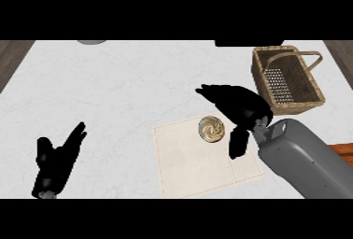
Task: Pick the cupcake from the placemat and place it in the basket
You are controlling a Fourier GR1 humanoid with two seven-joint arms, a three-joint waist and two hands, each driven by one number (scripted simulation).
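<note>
The pale marbled counter (124,84) fills the view, with dark wood strips showing at its left and right borders. A cream placemat (200,168) lies tilted near the middle. On it, close to its far edge, sits the cupcake (212,129), seen from above as a round tan top with a darker swirl. The right hand (238,105) hangs just beside the cupcake on its right. Its fingers are spread toward the far left and its thumb points down, so it grips nothing. The wicker basket (296,107) stands beyond the mat's far right corner, near the counter's right edge, with its handle arched over an open mouth. The left hand (55,163) rests unclenched at the lower left, with broad bare counter beyond it.
</note>
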